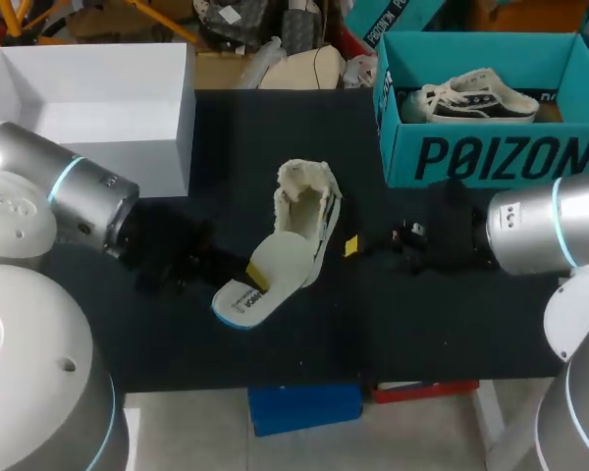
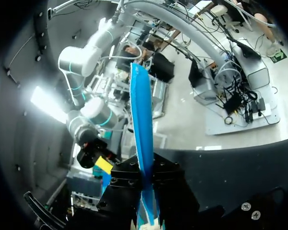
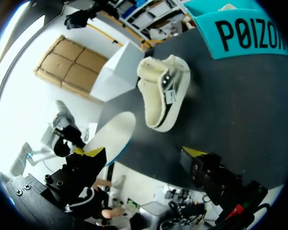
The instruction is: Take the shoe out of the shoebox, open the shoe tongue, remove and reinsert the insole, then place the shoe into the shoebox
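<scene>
Black fingers of the left gripper (image 2: 145, 203) press tight on the insole (image 2: 144, 124) from both sides. The insole slants between them, and its blue rim sticks out ahead of the gripper. Seen from above, the insole is white and cream with a blue edge. It is out of the shoe (image 1: 309, 206) and just beside it. One end is up by the shoe's side, and the other end is lower, well above the black table (image 1: 442, 334).

The right gripper (image 3: 144, 152) has its two yellow-tipped fingers (image 3: 194, 151) spread wide apart, and they hold nothing. It hangs over the table on the other side of the shoe. It is near the shoe but not touching it.

The shoe is cream and fuzzy inside, with a dark stripe along its side. It lies on the table between the two grippers, outside the shoebox (image 1: 491, 157).

The shoebox is blue-green and open. It sits at the far right of the table, well apart from the shoe. A second shoe (image 1: 471, 98) lies inside it, white with a dark sole. A white box (image 1: 128, 162) sits at the far left, also open.
</scene>
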`<control>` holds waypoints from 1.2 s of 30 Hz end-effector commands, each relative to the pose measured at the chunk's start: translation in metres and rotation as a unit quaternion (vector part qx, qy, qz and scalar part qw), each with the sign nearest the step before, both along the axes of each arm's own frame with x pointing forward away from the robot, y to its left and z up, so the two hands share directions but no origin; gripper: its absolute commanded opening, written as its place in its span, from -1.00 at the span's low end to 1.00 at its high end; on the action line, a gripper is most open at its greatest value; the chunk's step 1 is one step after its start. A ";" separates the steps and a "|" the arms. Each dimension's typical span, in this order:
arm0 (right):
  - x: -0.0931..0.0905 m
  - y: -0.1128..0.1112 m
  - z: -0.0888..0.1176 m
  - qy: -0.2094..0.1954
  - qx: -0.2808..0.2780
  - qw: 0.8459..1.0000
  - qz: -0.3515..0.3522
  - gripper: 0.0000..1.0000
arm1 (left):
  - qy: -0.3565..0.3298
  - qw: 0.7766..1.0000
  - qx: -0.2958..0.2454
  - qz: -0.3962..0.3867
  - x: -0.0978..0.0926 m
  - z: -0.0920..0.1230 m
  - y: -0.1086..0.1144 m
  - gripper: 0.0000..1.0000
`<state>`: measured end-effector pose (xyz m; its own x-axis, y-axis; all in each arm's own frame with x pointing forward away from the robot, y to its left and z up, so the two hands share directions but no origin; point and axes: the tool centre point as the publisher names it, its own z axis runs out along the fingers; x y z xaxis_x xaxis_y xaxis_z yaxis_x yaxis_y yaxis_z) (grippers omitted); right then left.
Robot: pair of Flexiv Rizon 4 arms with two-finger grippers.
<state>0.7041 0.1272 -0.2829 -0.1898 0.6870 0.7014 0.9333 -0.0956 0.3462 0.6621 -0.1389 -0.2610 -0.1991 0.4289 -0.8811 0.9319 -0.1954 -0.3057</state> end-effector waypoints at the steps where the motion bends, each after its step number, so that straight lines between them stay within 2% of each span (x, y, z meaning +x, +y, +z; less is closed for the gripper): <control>1: -0.011 -0.020 0.014 -0.001 0.003 1.000 0.009 1.00 | 0.001 0.999 0.043 -0.015 0.000 0.005 -0.002 -1.00; 5: -0.011 -0.020 0.014 -0.001 0.003 1.000 0.009 1.00 | 0.004 0.994 0.101 -0.030 0.000 -0.001 0.004 -1.00; 8: -0.011 -0.020 0.014 -0.001 0.003 1.000 0.009 1.00 | 0.011 0.993 0.116 -0.029 0.003 -0.011 0.007 -1.00; 10: -0.011 -0.020 0.014 -0.001 0.003 1.000 0.009 1.00 | -0.018 0.989 0.142 -0.025 0.009 -0.021 0.010 -1.00; 14: -0.011 -0.020 0.014 -0.001 0.003 1.000 0.009 1.00 | -0.005 0.995 0.100 -0.004 0.018 -0.035 0.008 -1.00; 17: -0.011 -0.020 0.014 -0.001 0.003 1.000 0.009 1.00 | 0.000 0.996 0.089 0.003 0.024 -0.046 0.004 -1.00; 26: -0.011 -0.020 0.014 -0.001 0.003 1.000 0.009 1.00 | -0.004 0.996 0.085 -0.008 0.053 -0.063 -0.011 -1.00; 36: -0.011 -0.020 0.014 -0.001 0.003 1.000 0.009 1.00 | -0.016 0.994 0.105 -0.022 0.087 -0.076 -0.025 -1.00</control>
<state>0.6934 0.1073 -0.2698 -0.2041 0.6791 0.7051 0.9335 -0.0819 0.3490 0.7328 -0.1527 -0.3308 -0.1571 0.5952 -0.7881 0.9411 -0.1518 -0.3022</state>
